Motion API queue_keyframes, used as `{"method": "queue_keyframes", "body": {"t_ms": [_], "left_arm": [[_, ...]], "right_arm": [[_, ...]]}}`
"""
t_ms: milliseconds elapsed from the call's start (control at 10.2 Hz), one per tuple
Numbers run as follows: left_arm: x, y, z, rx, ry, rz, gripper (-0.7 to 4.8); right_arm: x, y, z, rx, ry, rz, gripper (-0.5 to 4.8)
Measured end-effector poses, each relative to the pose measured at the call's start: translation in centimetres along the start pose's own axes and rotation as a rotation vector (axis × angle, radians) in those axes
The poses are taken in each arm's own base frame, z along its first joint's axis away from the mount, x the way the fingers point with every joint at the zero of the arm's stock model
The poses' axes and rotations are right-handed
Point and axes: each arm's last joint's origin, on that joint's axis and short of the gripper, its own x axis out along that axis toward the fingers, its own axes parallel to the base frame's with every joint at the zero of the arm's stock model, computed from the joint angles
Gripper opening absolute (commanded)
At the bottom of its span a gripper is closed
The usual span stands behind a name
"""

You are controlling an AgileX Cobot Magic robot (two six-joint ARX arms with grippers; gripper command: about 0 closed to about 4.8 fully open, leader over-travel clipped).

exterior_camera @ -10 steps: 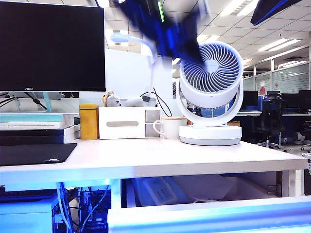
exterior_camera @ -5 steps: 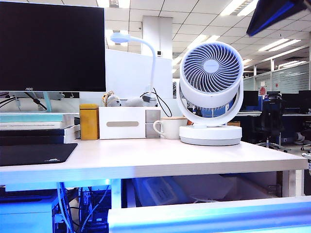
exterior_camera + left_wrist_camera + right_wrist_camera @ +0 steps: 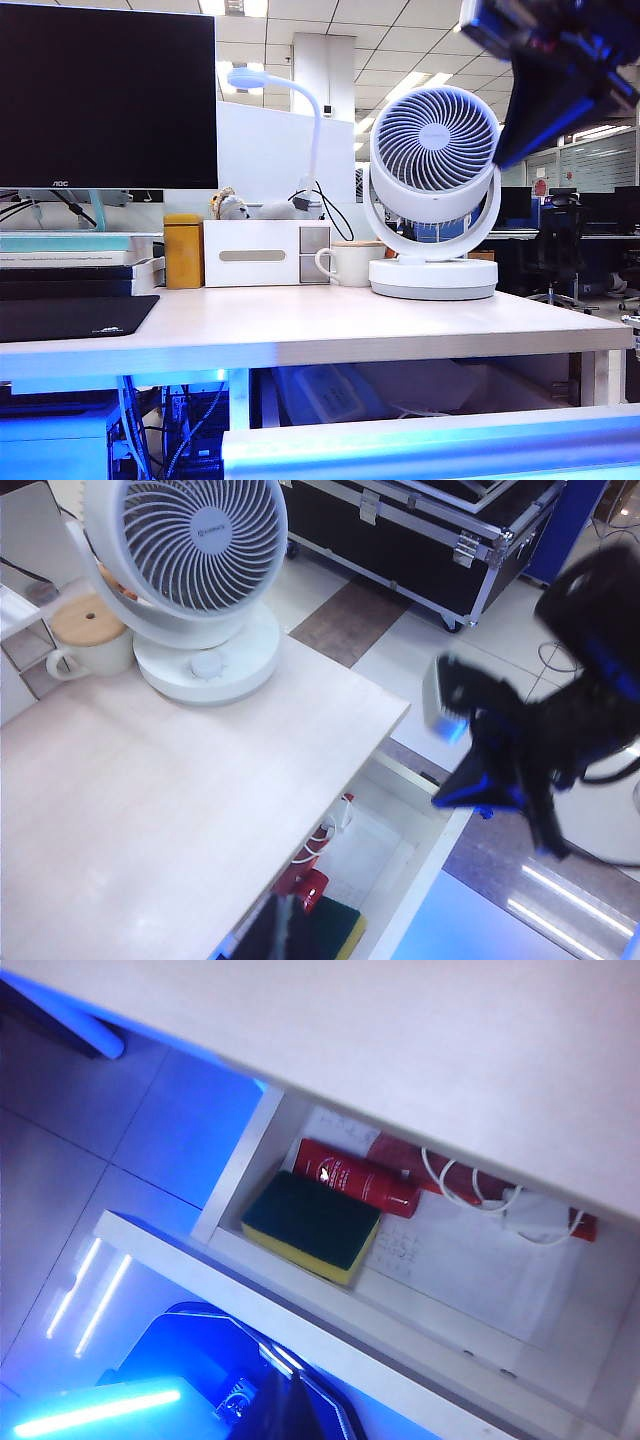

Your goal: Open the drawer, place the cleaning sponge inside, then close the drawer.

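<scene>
The drawer (image 3: 430,445) stands pulled out below the desk, its white front panel lit blue. Inside it the cleaning sponge (image 3: 312,1222) lies flat with the dark green side up and the yellow foam showing at its edge, beside a red bottle (image 3: 355,1178). My left gripper (image 3: 280,935) is shut and empty, high above the desk edge and over the sponge (image 3: 335,925) and the drawer (image 3: 420,880). My right gripper (image 3: 300,1415) is shut and empty too, out in front of the drawer's front panel (image 3: 330,1335). The right arm (image 3: 560,70) shows blurred at the exterior view's top right.
On the desk stand a white fan (image 3: 435,190), a white mug (image 3: 350,265), a white organizer box (image 3: 262,254), an orange-yellow box (image 3: 183,250), a monitor (image 3: 105,95) and a black mouse pad (image 3: 70,315). A white cable (image 3: 470,1185) and paper lie in the drawer.
The blurred left arm at the exterior view's top centre has left that view. The right arm has swung further down into the top right corner.
</scene>
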Motion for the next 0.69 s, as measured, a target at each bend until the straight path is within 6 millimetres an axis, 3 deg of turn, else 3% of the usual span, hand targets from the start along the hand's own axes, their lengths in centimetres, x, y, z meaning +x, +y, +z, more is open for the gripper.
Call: {"method": "queue_keyframes", "body": {"t_ms": [294, 687], "left_arm": [[-0.1, 0.0, 0.1, 0.001, -0.010, 0.001, -0.06], [-0.1, 0.0, 0.3, 0.004, -0.030, 0.005, -0.06]], "right_arm": [[2.1, -0.4, -1.6, 0.032, -0.009, 0.004, -0.01], [4.9, -0.7, -5.6, 0.081, 0.066, 0.075, -0.01]]}}
